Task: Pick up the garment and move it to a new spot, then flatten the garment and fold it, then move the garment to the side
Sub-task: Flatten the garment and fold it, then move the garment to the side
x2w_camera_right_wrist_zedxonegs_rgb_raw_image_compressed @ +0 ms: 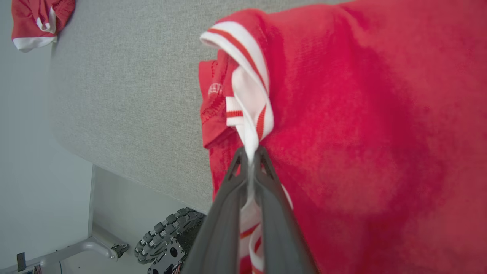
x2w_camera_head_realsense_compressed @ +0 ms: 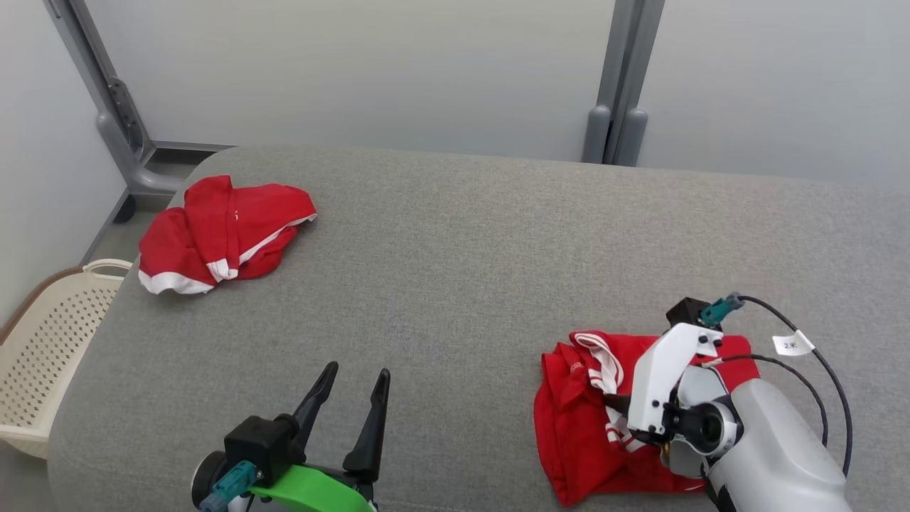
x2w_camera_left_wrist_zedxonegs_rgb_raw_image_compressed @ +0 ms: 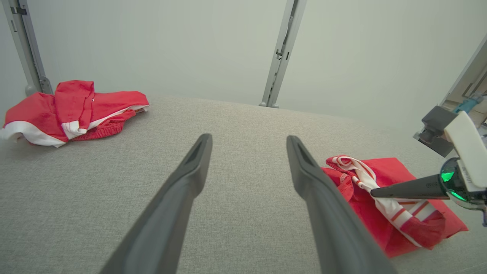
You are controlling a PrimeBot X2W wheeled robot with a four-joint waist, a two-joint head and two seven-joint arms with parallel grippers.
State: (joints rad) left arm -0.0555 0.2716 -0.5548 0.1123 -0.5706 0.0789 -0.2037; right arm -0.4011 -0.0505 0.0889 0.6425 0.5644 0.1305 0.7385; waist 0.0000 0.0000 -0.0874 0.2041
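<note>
A red garment [x2w_camera_head_realsense_compressed: 576, 434] with white-and-red striped trim lies bunched on the grey padded table [x2w_camera_head_realsense_compressed: 455, 270] at the near right. My right gripper [x2w_camera_head_realsense_compressed: 609, 402] lies across it, shut on the striped trim [x2w_camera_right_wrist_zedxonegs_rgb_raw_image_compressed: 249, 114]. In the right wrist view the fingers [x2w_camera_right_wrist_zedxonegs_rgb_raw_image_compressed: 228, 213] pinch the white band between their tips, and red cloth [x2w_camera_right_wrist_zedxonegs_rgb_raw_image_compressed: 361, 133] spreads to the right. The left wrist view shows the same garment [x2w_camera_left_wrist_zedxonegs_rgb_raw_image_compressed: 384, 171] with the right gripper [x2w_camera_left_wrist_zedxonegs_rgb_raw_image_compressed: 374, 192] on its trim. My left gripper [x2w_camera_head_realsense_compressed: 352, 387] hovers open over bare table at the near left, its fingers [x2w_camera_left_wrist_zedxonegs_rgb_raw_image_compressed: 190, 167] spread with nothing between them.
A second red garment [x2w_camera_head_realsense_compressed: 220, 231] with white bands sits crumpled at the table's far left corner, also in the left wrist view [x2w_camera_left_wrist_zedxonegs_rgb_raw_image_compressed: 68, 110]. A cream perforated basket [x2w_camera_head_realsense_compressed: 43, 348] stands on the floor beside the table's left edge. Grey posts [x2w_camera_head_realsense_compressed: 615, 78] and pale walls stand behind.
</note>
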